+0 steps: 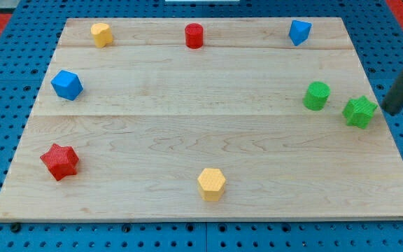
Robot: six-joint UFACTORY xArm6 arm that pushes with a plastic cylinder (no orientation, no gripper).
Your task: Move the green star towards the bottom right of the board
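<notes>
The green star (359, 111) lies near the board's right edge, a little above mid-height. My tip (385, 112) is the lower end of a dark rod coming in from the view's right; it sits just right of the green star, a small gap apart, over the board's right edge. A green cylinder (317, 96) stands just left of the star and slightly higher in the view.
A wooden board (187, 140) on a blue pegboard. A blue block (299, 31), a red cylinder (194, 36) and a yellow block (101, 33) line the top. A blue block (66, 85) and a red star (60, 161) are at the left. A yellow hexagon (211, 184) is at bottom centre.
</notes>
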